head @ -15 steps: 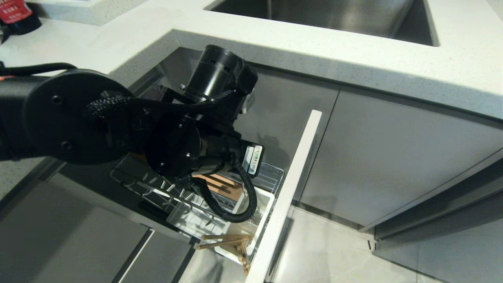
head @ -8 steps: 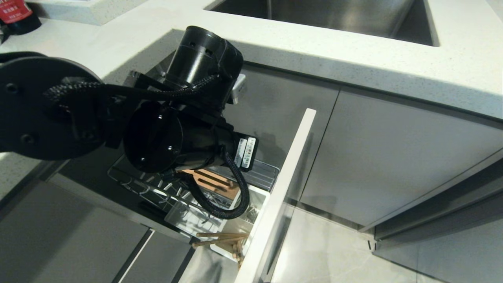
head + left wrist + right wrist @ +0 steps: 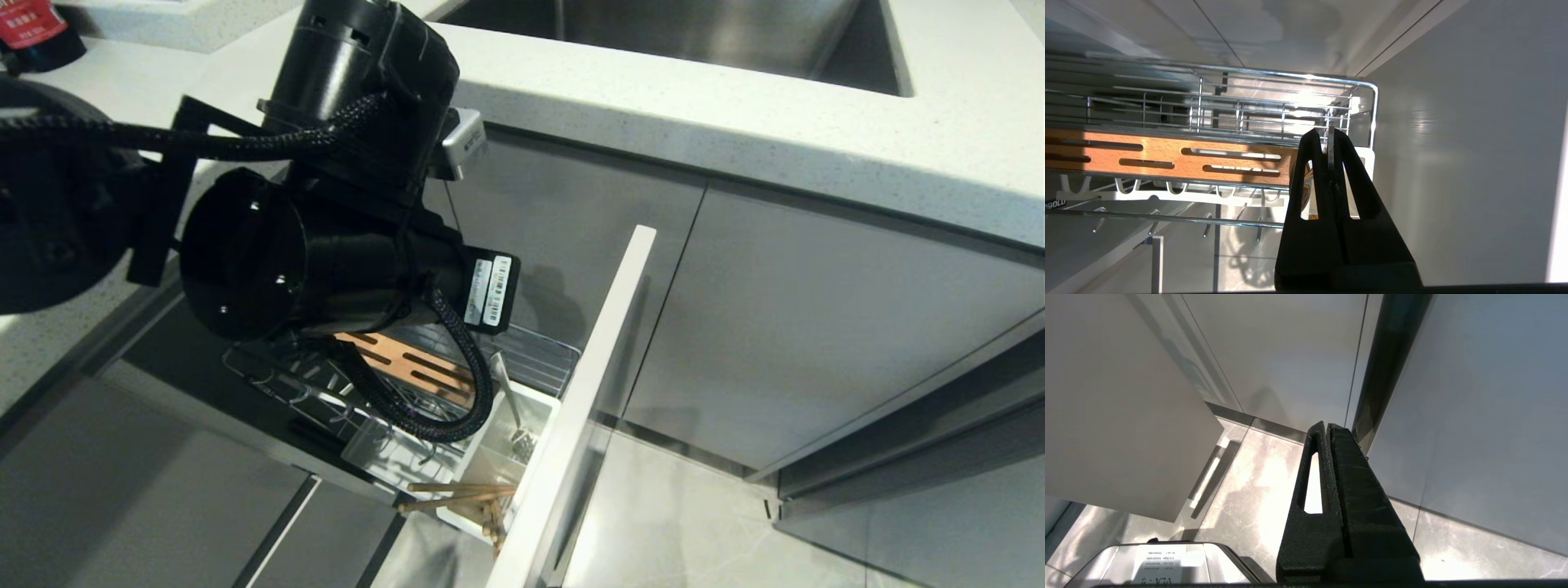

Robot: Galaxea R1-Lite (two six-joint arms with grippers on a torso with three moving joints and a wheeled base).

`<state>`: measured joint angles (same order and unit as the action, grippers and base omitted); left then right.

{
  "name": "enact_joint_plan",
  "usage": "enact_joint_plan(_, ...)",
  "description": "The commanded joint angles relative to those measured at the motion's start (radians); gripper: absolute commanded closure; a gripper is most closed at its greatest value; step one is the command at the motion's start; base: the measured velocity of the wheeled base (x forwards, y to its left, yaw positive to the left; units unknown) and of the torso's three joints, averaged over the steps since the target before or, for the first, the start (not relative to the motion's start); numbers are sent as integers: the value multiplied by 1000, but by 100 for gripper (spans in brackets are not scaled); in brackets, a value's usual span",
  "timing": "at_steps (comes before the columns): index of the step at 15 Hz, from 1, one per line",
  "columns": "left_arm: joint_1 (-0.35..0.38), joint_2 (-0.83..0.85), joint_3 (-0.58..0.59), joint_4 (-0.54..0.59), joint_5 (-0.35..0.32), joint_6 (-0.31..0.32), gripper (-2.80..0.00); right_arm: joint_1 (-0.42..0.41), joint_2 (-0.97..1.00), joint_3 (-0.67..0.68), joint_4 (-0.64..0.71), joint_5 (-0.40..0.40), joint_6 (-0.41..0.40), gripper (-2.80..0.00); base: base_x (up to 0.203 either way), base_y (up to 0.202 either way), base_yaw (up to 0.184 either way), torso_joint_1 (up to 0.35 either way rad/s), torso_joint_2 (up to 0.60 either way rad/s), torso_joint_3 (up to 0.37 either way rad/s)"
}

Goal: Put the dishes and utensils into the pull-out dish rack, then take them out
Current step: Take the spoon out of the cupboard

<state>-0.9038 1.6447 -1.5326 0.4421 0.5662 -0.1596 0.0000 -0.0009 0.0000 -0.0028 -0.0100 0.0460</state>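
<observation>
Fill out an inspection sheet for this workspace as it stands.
Surface: white speckled countertop with a steel sink set in it.
Job's things: pull-out dish rack open; spoon tilted, its lower end in the white caddy; chopsticks lying across the caddy's near end; of plate and bowl, nothing seen.
Clutter: red-labelled dark container at the counter's far-left corner.
Grippers: left claw shut on another utensil's thin handle, above the rack; right claw shut, empty, parked beside the cabinets.
Cables: black braided cable loops from the left arm over the rack.
Surroundings: grey cabinet fronts, tiled floor.
</observation>
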Motion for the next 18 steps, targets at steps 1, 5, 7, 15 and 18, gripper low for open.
enact_joint_plan(1, -4, -31, -1, 0, 3, -2, 0, 0, 1, 0, 0, 0, 0, 0, 0, 0, 0, 0, 0, 0)
enact_joint_plan(5, -15, -103, -36, -4, 6, -53, 0, 0, 1, 0, 0, -1, 0, 0, 0, 0, 0, 0, 0, 0)
enact_joint_plan(7, -22, -141, -60, -8, 35, -81, 0, 0, 1, 0, 0, -1, 0, 0, 0, 0, 0, 0, 0, 0)
enact_joint_plan(15, -6, -300, -108, -136, 150, -112, 0, 0, 1, 0, 0, -1, 0, 0, 0, 0, 0, 0, 0, 0)
enact_joint_plan(18, 25, -356, -118, -142, 152, -109, 0, 0, 1, 0, 0, -1, 0, 0, 0, 0, 0, 0, 0, 0)
